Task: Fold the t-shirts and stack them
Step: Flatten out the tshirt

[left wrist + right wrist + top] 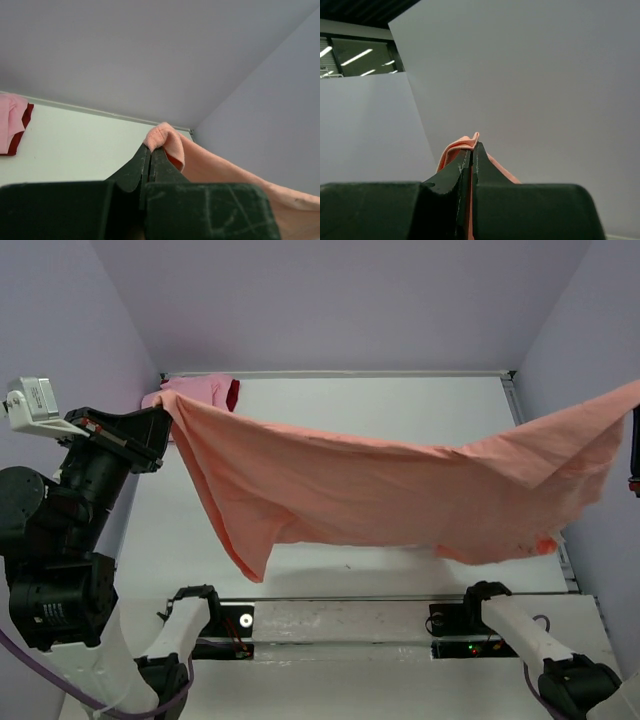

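Observation:
The salmon-orange t-shirt (pixel 400 490) hangs spread in the air between both arms, above the white table (pixel 400 405). My left gripper (pixel 163 423) is shut on its left corner; the pinched fold shows in the left wrist view (pixel 162 135) at the gripper (pixel 150 148). My right gripper (pixel 634 440), at the right edge of the top view, is shut on the shirt's right corner, seen in the right wrist view (pixel 462 145) at the gripper (pixel 473 147). The lighter pink t-shirt (pixel 200 390) lies folded on the dark red t-shirt (pixel 233 395) at the table's far left corner.
Lavender walls (pixel 350 300) enclose the table at the back and both sides. The folded pile also shows in the left wrist view (pixel 12 127). The arm bases (pixel 340 625) sit at the near edge.

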Motion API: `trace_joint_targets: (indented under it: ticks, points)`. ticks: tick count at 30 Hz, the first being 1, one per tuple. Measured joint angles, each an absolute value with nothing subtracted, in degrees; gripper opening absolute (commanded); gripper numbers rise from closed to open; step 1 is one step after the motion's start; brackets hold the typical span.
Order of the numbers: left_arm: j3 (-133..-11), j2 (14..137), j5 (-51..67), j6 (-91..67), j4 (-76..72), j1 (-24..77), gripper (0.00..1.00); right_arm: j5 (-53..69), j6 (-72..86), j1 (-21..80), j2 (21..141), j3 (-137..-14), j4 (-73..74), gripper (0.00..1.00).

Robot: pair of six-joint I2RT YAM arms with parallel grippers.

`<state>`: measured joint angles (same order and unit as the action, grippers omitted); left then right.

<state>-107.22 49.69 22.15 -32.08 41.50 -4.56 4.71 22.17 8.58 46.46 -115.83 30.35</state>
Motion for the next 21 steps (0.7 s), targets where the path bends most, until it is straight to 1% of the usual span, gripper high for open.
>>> trace_joint_targets:
  ticks: [2, 5, 14, 19, 21]
  points:
    - [-108.53, 50.46, 22.02, -31.83, 42.96, -4.56, 0.00, 4.56, 22.20, 8.58, 47.42, -119.07, 30.02, 0.00]
    - [-108.47, 50.13, 21.37, -31.75, 43.79, -4.56, 0.00, 4.25, 21.82, 8.58, 46.37, -117.75, 29.91, 0.00]
    - [-103.70, 45.82, 18.72, -32.01, 43.88, -4.56, 0.00, 3.31, 21.85, 8.58, 42.30, -102.28, 30.92, 0.00]
    - [-96.47, 43.81, 17.74, -32.42, 43.46, -4.56, 0.00, 3.01, 22.35, 8.58, 41.28, -93.49, 31.68, 0.00]
    - [-91.83, 42.65, 16.82, -33.01, 44.40, -4.56, 0.00, 2.81, 22.85, 8.58, 40.34, -89.73, 32.51, 0.00]
